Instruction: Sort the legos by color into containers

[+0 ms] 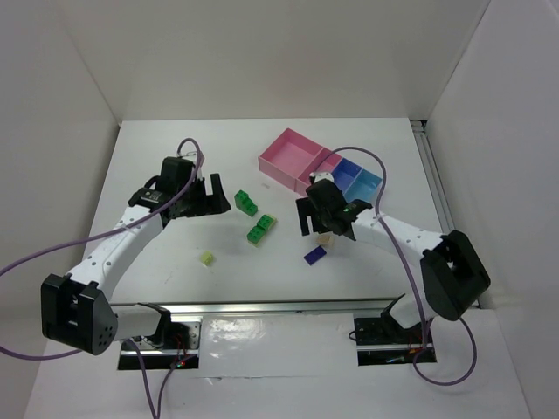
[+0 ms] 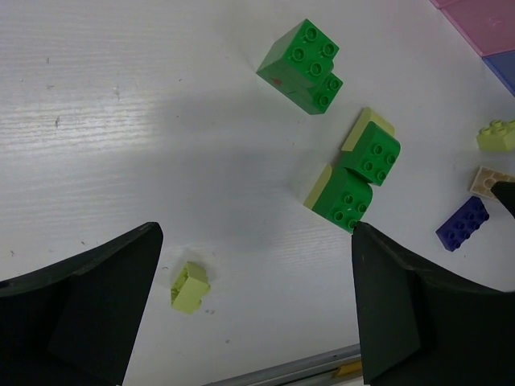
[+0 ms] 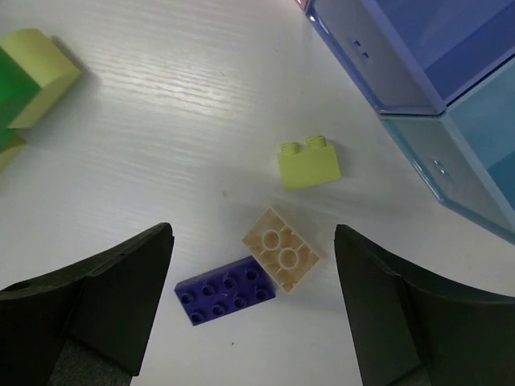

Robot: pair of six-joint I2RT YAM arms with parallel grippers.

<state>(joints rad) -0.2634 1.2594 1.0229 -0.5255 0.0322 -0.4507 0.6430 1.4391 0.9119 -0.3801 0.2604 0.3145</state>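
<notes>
Right wrist view: the right gripper (image 3: 253, 241) hangs with its fingers spread wide and empty over an upside-down beige plastic brick (image 3: 280, 259), just beside a flat dark purple studded brick (image 3: 225, 291) at lower centre. A pale yellow-green brick (image 3: 310, 163) lies above them, near the blue plastic trays (image 3: 378, 88) at upper right. The left gripper (image 2: 256, 241), likewise spread and empty, has bright green bricks (image 2: 304, 66) in its frame's upper right.

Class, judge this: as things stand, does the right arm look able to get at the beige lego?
Probably yes. The right gripper hangs open directly over the beige lego, with nothing covering it. The purple lego lies against its corner and may get nudged.
</notes>
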